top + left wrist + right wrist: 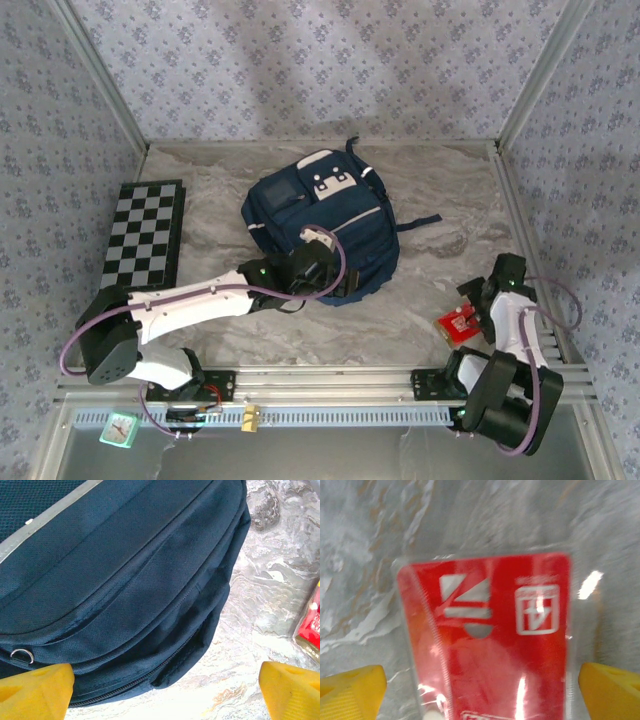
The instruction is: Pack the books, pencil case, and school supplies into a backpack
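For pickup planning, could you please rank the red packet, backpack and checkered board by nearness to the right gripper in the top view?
1. red packet, right side, by the right gripper
2. backpack, centre
3. checkered board, far left

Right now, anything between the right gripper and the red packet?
Nothing visible. The right gripper hangs open directly over the red packet, which lies flat on the bare marble table, with one finger off each side of it.

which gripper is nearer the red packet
Right. The right gripper hangs open just above the red packet; the left gripper is open at the backpack, across the table.
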Robot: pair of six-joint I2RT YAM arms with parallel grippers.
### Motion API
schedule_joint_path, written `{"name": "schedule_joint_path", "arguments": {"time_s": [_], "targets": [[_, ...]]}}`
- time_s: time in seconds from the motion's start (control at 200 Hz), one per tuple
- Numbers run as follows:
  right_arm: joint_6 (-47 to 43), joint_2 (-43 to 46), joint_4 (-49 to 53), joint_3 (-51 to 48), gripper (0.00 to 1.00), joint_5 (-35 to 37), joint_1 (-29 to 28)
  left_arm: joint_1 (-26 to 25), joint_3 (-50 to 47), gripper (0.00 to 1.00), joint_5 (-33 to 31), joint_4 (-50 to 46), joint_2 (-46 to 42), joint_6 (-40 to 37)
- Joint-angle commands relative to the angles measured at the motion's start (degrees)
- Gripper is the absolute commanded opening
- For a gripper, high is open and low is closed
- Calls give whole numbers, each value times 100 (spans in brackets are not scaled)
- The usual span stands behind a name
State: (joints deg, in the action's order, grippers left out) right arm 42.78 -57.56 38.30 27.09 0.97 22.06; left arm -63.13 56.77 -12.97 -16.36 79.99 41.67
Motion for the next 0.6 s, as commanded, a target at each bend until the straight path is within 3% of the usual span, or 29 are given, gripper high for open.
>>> {"name": "schedule_joint_path", "arguments": {"time_s": [0.0, 0.405, 0.52, 0.595], "targets": [[562, -10, -283, -137, 100, -421, -467, -24, -89, 95, -202, -8, -159, 68], [1878, -383, -710, 163, 100, -470, -3219, -24, -24, 95, -35, 131, -52, 407], [1542, -299, -61, 588, 100, -235, -3372, -48, 27, 93, 100, 263, 70, 549], [968, -163, 27, 680, 100, -468, -2966, -106, 125, 92, 156, 320, 185, 580]]}}
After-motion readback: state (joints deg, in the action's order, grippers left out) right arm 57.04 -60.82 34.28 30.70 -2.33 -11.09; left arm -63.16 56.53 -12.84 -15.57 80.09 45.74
